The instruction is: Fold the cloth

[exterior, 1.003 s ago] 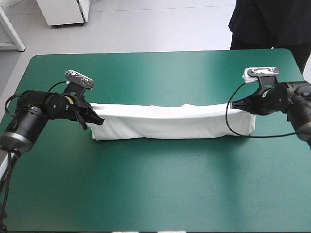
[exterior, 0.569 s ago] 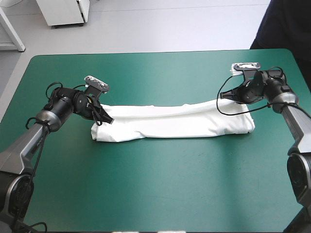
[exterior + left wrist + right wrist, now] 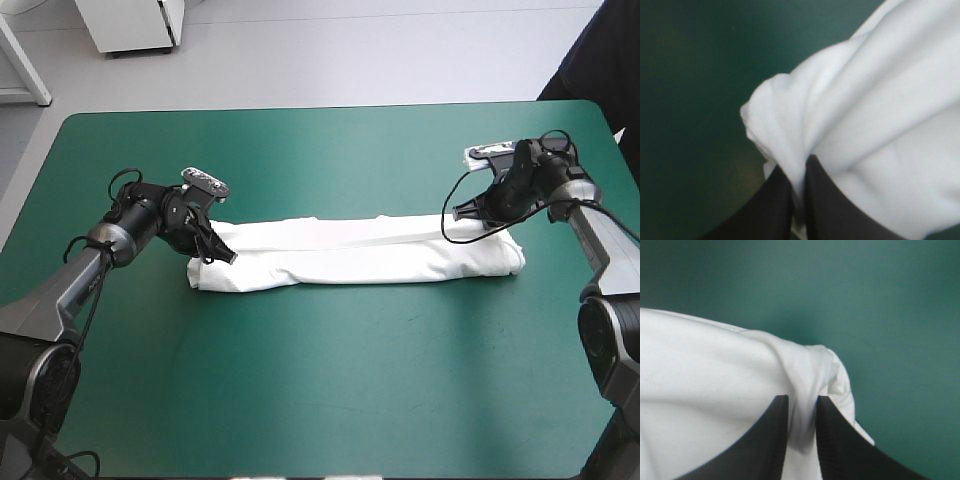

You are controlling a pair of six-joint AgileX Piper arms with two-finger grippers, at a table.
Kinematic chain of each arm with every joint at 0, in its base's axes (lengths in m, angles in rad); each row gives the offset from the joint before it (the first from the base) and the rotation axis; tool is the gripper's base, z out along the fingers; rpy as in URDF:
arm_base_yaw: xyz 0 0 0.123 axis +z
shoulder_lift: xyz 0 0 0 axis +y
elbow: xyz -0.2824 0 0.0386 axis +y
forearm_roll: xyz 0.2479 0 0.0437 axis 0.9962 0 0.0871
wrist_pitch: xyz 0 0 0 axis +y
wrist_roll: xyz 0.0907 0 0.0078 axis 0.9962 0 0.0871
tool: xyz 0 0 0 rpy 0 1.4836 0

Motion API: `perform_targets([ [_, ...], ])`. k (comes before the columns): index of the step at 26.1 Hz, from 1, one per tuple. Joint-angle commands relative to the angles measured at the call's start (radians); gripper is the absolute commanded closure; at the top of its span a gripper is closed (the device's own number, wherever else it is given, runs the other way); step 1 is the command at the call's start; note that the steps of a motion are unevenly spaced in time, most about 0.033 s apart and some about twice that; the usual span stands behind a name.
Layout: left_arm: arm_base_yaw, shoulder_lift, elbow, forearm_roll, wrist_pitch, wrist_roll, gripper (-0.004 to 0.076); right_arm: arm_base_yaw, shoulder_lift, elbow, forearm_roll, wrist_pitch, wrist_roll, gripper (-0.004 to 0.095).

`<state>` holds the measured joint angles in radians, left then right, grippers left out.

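Observation:
The white T-shirt (image 3: 360, 256) lies as a long folded strip across the middle of the teal-green table. My left gripper (image 3: 212, 250) is at the strip's left end, low over the table. In the left wrist view its black fingers (image 3: 780, 200) are pinched together with a fold of the T-shirt (image 3: 875, 110) between them. My right gripper (image 3: 478, 220) holds the strip's right end at its far edge. In the right wrist view the black fingers (image 3: 777, 430) stand nearly together, a ridge of the T-shirt (image 3: 715, 375) caught between them.
Bare teal-green cover (image 3: 330, 390) spreads in front of the strip and beyond it toward the far edge. The right arm's cable loops over the T-shirt's right end.
Both grippers have come down and in toward the table with the T-shirt's upper edge. The raised fold now lies flatter on the strip. Both arms have turned and moved inward.

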<state>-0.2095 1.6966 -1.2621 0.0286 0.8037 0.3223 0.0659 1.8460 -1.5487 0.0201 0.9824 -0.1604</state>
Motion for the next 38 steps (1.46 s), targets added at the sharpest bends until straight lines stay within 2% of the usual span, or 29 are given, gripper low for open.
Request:
perform_targets([
  [1,-0.007,-0.088,-0.033,0.005,0.047,-0.011,0.0579,-0.007,-0.107,-0.077,0.006,-0.001,-0.015,0.0513],
  [2,-0.007,-0.114,-0.033,0.005,0.075,-0.016,0.0535,-0.007,-0.136,-0.082,0.009,0.003,-0.015,0.0446],
  [3,-0.007,-0.150,-0.033,0.003,0.103,-0.041,0.0500,-0.007,-0.161,-0.082,0.009,0.019,-0.015,0.0422],
  [5,-0.007,-0.228,-0.033,-0.092,0.151,-0.080,0.0484,-0.007,-0.239,-0.068,-0.006,0.044,-0.015,0.0420],
  [6,-0.007,-0.267,-0.033,-0.208,0.160,-0.058,0.0485,-0.007,-0.295,-0.048,-0.030,0.047,-0.001,0.0420],
  [9,-0.026,-0.326,-0.033,-0.551,0.156,0.161,0.0485,-0.007,-0.437,0.038,-0.136,0.047,0.074,0.0421],
  [14,-0.106,-0.308,-0.033,-0.677,0.087,0.221,0.0484,-0.007,-0.635,0.219,-0.254,0.026,0.137,0.0421],
  [18,-0.169,-0.207,-0.071,-0.784,-0.005,0.295,0.0490,-0.007,-0.788,0.359,-0.363,0.024,0.213,0.0421],
  [19,-0.177,-0.164,-0.098,-0.801,-0.009,0.294,0.0512,-0.007,-0.812,0.374,-0.373,0.035,0.223,0.0421],
  [20,-0.189,-0.112,-0.141,-0.816,-0.001,0.308,0.0582,-0.007,-0.833,0.381,-0.387,0.050,0.229,0.0421],
  [22,-0.202,-0.047,-0.202,-0.846,0.021,0.353,0.0719,-0.007,-0.843,0.381,-0.409,0.065,0.239,0.0421],
  [23,-0.207,-0.022,-0.228,-0.862,0.028,0.366,0.0742,-0.007,-0.848,0.381,-0.423,0.067,0.248,0.0421],
  [27,-0.210,0.097,-0.348,-0.906,0.068,0.369,0.0746,-0.007,-0.846,0.381,-0.439,0.071,0.267,0.0421],
  [33,-0.210,0.311,-0.535,-0.910,0.209,0.327,0.0746,-0.007,-0.759,0.381,-0.442,0.043,0.275,0.0453],
  [38,-0.225,0.404,-0.580,-0.888,0.216,0.279,0.0746,-0.007,-0.632,0.378,-0.432,0.016,0.275,0.0466],
])
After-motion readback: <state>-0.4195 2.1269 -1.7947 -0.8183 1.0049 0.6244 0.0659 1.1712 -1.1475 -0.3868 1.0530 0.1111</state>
